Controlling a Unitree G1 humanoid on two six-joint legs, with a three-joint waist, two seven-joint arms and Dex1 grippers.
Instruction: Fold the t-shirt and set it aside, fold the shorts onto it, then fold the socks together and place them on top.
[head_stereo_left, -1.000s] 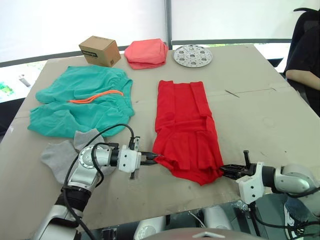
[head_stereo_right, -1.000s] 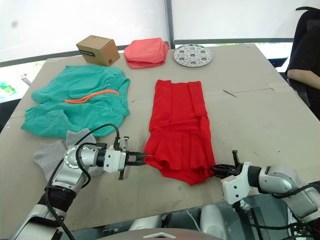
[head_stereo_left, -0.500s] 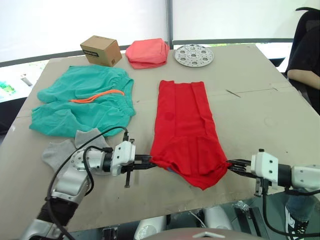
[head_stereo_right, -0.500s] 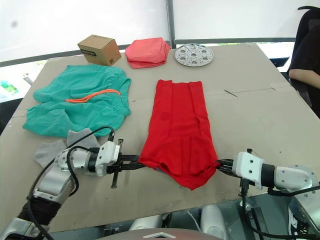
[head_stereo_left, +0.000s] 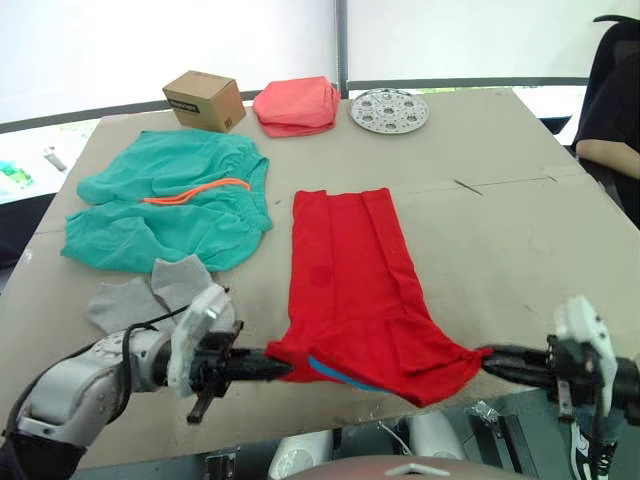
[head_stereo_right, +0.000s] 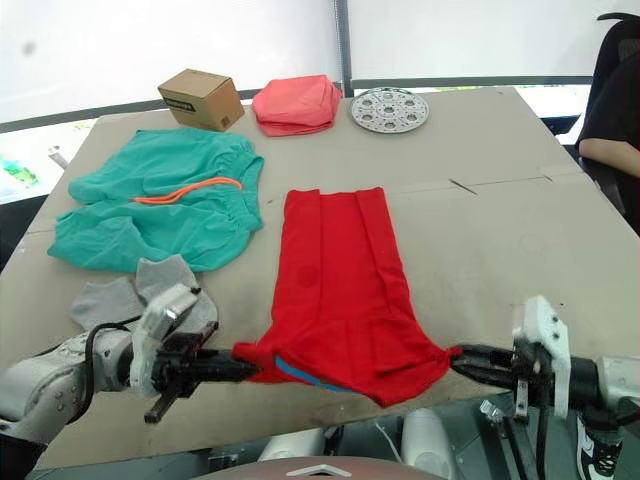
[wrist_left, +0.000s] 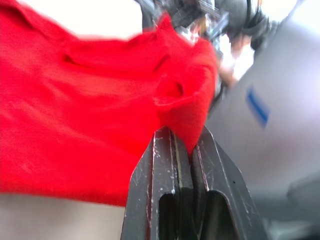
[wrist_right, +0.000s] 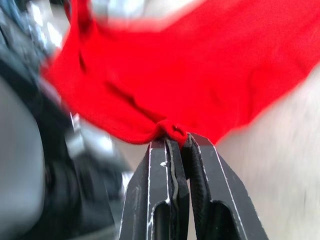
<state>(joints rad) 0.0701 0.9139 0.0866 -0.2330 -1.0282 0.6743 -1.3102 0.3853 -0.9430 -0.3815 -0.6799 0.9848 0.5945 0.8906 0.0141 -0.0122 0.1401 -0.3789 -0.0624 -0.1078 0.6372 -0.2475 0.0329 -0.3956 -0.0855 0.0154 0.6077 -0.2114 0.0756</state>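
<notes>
— See that? Since a second ago the t-shirt (head_stereo_left: 350, 290) has been dragged toward the near edge of the tabletop (head_stereo_left: 500, 200); its far hem has slid back, and its near corners are now held up above the table.

— Yes. The left gripper (head_stereo_left: 280, 368) has pulled back too. Its fingers are clamped on the shirt's near left corner.

— And the rest, going across?

— The teal shorts (head_stereo_left: 165, 210) are spread at the left, orange drawstring on top. The grey socks (head_stereo_left: 150, 295) lie just in front of them. Behind sit a cardboard box (head_stereo_left: 203, 100), a folded salmon cloth (head_stereo_left: 295, 105) and a round perforated metal disc (head_stereo_left: 389, 110). The right gripper (head_stereo_left: 488, 357) pinches the shirt's near right corner. At the far right edge a seated person's arm (head_stereo_left: 608, 155) shows.

— So which step is this?

— The first, I'd say: the t-shirt fold. It is already narrowed lengthwise. Next, I think both arms must carry those corners together over to the far hem, keeping even tension so it lands square.

— Do the wrist cameras add anything?

— They confirm the grips. The left wrist view shows red fabric bunched between closed fingers (wrist_left: 160, 170), and the right wrist view shows the same. The head views alone show the blue label (head_stereo_left: 335, 370) peeking out under the near fold.
</notes>
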